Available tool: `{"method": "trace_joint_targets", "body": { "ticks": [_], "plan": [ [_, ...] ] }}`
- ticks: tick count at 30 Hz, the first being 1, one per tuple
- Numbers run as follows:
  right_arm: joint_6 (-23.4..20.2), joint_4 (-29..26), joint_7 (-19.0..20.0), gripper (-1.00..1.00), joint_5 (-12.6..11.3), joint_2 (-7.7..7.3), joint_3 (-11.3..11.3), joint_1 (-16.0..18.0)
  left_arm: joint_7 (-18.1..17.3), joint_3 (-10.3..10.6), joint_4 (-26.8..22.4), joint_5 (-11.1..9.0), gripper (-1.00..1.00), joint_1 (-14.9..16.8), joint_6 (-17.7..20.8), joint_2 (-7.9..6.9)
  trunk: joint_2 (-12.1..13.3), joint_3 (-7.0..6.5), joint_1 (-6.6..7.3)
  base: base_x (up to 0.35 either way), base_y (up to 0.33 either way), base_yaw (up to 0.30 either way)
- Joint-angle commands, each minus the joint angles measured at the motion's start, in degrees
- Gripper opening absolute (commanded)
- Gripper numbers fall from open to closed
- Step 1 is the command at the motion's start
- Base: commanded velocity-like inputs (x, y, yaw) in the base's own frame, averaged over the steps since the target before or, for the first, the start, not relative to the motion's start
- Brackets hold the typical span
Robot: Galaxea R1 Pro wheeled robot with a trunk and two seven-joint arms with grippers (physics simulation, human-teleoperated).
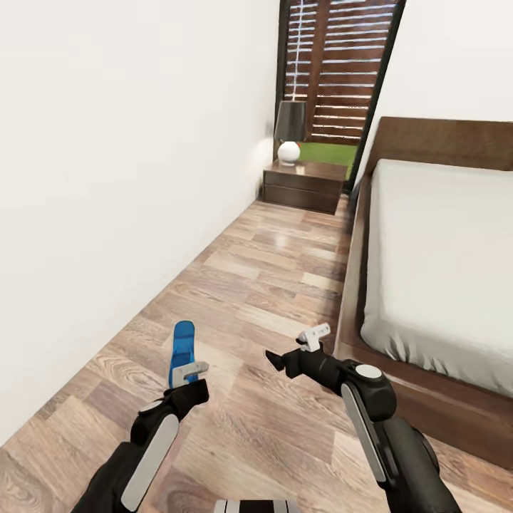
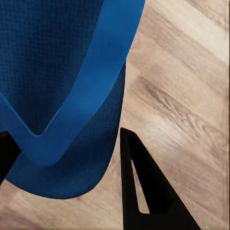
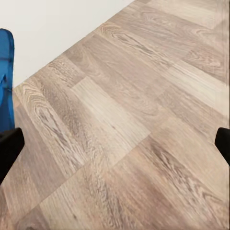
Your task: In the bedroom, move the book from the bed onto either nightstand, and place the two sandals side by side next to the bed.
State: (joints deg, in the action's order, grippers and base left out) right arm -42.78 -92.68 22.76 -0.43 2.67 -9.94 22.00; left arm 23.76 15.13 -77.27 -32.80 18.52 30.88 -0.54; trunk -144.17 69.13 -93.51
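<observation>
1. The left hand (image 1: 191,376) has a flat bright blue foot-shaped sandal (image 1: 182,350) pinched between its fingers. The sole stands nearly upright above the hand, clear of the wood-plank floor (image 1: 271,285), with its long axis running up and away toward the low dark-brown two-drawer nightstand (image 1: 303,185) at the far end of the aisle.
2. The large bed with its pale grey-white mattress (image 1: 442,263) and dark wooden frame lies to the right of the held sandal, across a strip of open floor. I judge the sandal must travel that way and be laid flat alongside the frame.
3. The right hand (image 1: 293,350) hangs nearer the bed frame, fingers spread wide and holding nothing.
4. The left wrist view shows the strap and textured sole against one dark finger (image 2: 143,191), a contact the head view leaves too small to read. The right wrist view catches the sandal's blue edge (image 3: 5,81) off to one side.
5. I can see no book and no second sandal from here.
</observation>
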Motion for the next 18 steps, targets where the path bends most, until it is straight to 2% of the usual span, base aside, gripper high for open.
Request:
{"method": "trace_joint_targets", "body": {
  "ticks": [1,6,12,13,18],
  "plan": [
    [-0.4,0.0,0.2,1.00,0.0,0.02,0.1,0.2,1.2,0.1,-1.3,-0.7,-1.00,0.3,1.7,-0.01,0.0,-0.18,0.03,0.000,0.000,-0.248],
    [-1.1,0.0,0.2,1.00,0.0,-0.62,0.2,1.0,3.3,0.0,-4.4,-0.5,-1.00,4.8,7.3,0.42,0.1,-1.28,0.16,0.000,0.000,-0.254],
    [-2.1,0.0,0.4,1.00,0.0,-1.34,0.3,1.6,3.9,0.1,-5.0,-0.6,-1.00,8.5,9.6,0.97,0.1,-2.61,0.31,0.000,0.000,-0.241],
    [-2.3,0.0,0.4,1.00,0.0,-1.38,0.3,1.8,4.1,0.0,-5.4,-0.7,-1.00,10.6,10.6,1.13,0.2,-2.84,0.34,0.000,0.000,-0.253],
    [-2.4,0.0,0.5,1.00,0.0,-1.61,0.4,2.5,3.8,0.1,-6.0,-0.9,-1.00,12.0,12.6,1.49,0.2,-3.94,0.47,0.000,0.000,-0.259]
  ]
}}
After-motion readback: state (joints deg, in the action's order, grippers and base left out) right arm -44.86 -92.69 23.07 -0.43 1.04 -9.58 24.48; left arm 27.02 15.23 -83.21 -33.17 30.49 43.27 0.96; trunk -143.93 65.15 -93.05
